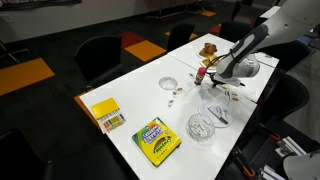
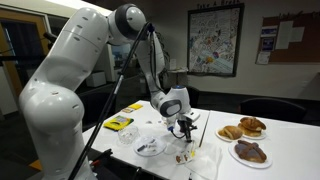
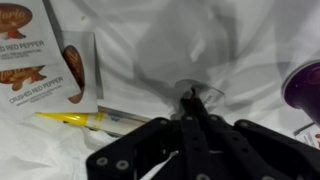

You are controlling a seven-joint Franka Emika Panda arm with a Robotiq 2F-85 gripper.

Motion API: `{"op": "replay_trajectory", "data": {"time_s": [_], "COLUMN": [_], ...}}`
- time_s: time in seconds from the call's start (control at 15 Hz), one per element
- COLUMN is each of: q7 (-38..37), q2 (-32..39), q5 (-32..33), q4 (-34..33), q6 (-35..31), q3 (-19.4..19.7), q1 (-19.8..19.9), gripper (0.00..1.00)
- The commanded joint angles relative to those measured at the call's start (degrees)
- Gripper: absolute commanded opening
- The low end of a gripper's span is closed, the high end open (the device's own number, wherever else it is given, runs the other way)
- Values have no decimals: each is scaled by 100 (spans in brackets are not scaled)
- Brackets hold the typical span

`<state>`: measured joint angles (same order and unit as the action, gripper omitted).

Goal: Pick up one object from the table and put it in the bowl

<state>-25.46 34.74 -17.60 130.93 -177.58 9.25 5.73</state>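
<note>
The wide clear glass bowl point(image 1: 203, 127) stands on the white table near the yellow-green crayon box point(image 1: 157, 140); it also shows in an exterior view point(image 2: 150, 147). My gripper point(image 1: 224, 90) hangs just above the table, a short way beyond the bowl, and shows in an exterior view point(image 2: 186, 130). In the wrist view the fingers point(image 3: 192, 95) are pressed together, pinching a small clear plastic piece point(image 3: 205, 93). Red pepper packets point(image 3: 35, 60) and a yellow-tipped stick point(image 3: 70, 118) lie beside it.
A small shallow clear dish point(image 1: 170, 84), a flat yellow box point(image 1: 106, 114) and a red item point(image 1: 200, 72) sit on the table. Plates of pastries point(image 2: 245, 128) stand near the gripper. Chairs surround the table. A purple object point(image 3: 305, 90) sits at the wrist view's edge.
</note>
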Motion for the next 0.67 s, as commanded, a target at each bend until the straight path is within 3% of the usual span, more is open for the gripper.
{"op": "replay_trajectory", "data": {"time_s": [0.0, 0.47, 0.6], "q7": [250, 619, 757], "q2": [-108, -1029, -1281], "q5": [-64, 414, 568], "q4": [162, 750, 825], "q6": [49, 424, 603], "q3": [-216, -81, -252], "q1": [34, -875, -928], "gripper": [1, 1, 1]}}
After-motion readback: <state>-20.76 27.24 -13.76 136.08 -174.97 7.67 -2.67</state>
